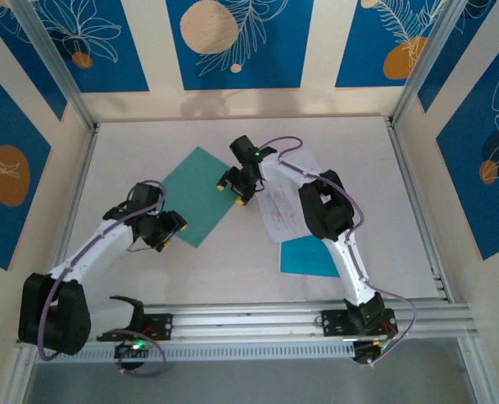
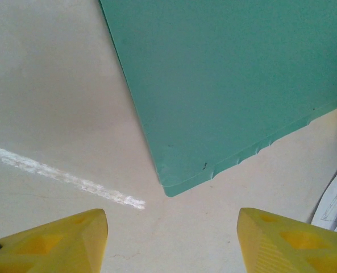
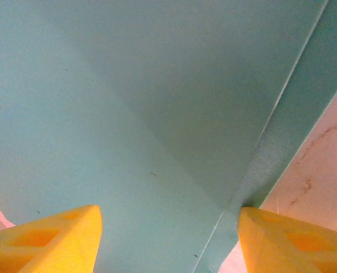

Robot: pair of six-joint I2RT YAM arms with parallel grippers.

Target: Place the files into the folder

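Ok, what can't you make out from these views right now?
White sheets: top view, the right arm covers part of the pile, so no count; print too small to read.
Cyan sheet: top view, right side under that arm.
Folder: right wrist view too close to tell whether its cover is lifted.
Left wrist view: one white sheet cut off by the right edge.

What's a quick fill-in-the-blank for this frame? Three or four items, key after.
1. The left gripper faces a ___ of the folder.
2. The right gripper is above the ___.
3. Both grippers' jaws stand ___.
4. In the top view, the printed white sheets and the cyan sheet lie to the ___ of the folder.
Missing words: corner; folder; open; right
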